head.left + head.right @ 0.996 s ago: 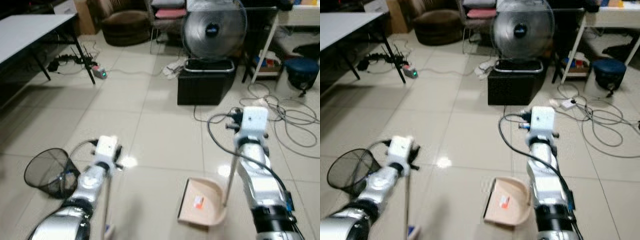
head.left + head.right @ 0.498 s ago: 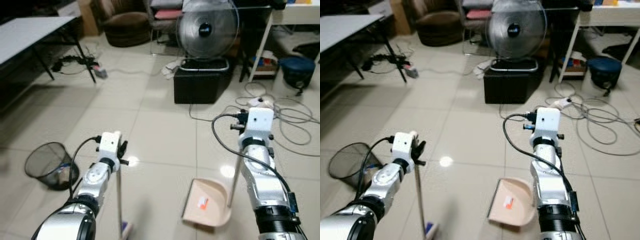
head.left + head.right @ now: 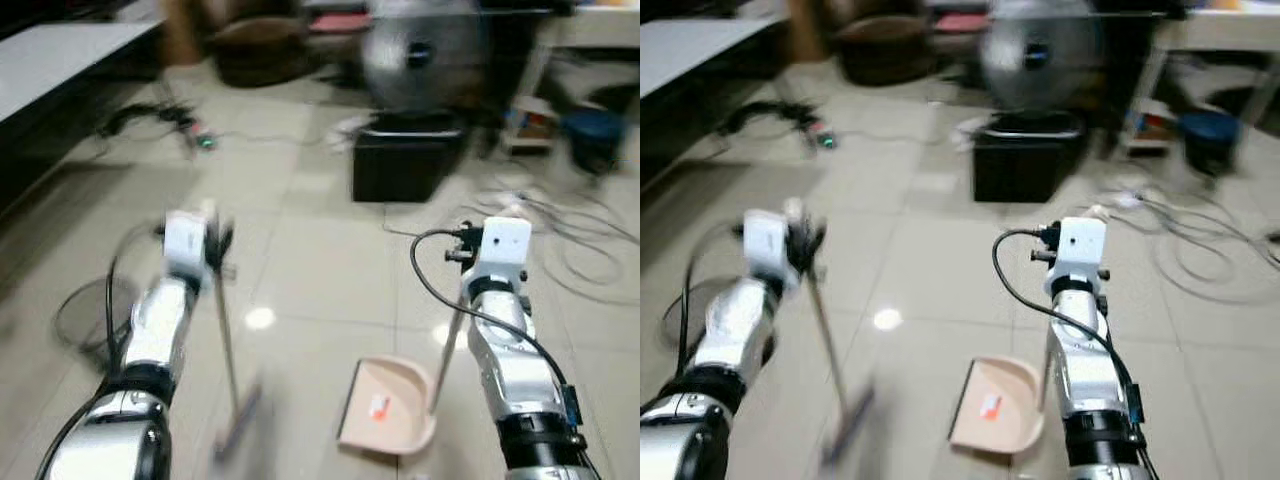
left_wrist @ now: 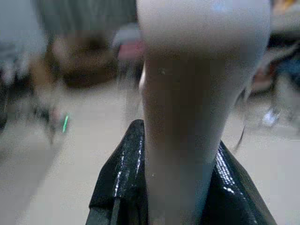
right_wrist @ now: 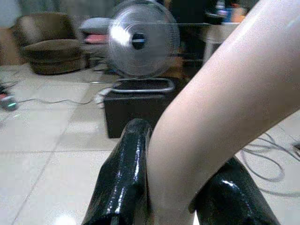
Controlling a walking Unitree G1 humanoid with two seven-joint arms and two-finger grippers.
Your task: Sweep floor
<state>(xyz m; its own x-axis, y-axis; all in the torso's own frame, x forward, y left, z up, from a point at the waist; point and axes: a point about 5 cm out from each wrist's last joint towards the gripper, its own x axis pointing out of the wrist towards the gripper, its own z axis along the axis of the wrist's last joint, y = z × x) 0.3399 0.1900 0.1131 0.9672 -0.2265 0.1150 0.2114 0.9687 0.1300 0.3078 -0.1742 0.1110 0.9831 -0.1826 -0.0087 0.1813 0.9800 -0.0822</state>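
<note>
My left gripper (image 3: 216, 258) is shut on the thin grey broom handle (image 3: 227, 340), which slants down to the blurred broom head (image 3: 236, 432) on the tiles. In the left wrist view, black fingers (image 4: 117, 183) clamp the handle (image 4: 187, 117). My right gripper (image 3: 464, 296) is shut on the upright handle (image 3: 447, 350) of the beige dustpan (image 3: 385, 412), which rests on the floor between my arms. A small orange scrap (image 3: 378, 407) lies in the pan. In the right wrist view, the beige handle (image 5: 211, 117) sits between both fingers (image 5: 124, 178).
A black mesh waste basket (image 3: 84, 316) lies on the floor left of my left arm. Ahead stand a black box (image 3: 404, 163) with a fan (image 3: 418, 52) on it. Loose cables (image 3: 575, 245) sprawl on the right. A table (image 3: 60, 50) stands at far left.
The picture is now blurred with motion. My left gripper has swung forward and to the left, tilting the broom. The dustpan and right gripper have shifted slightly left.
</note>
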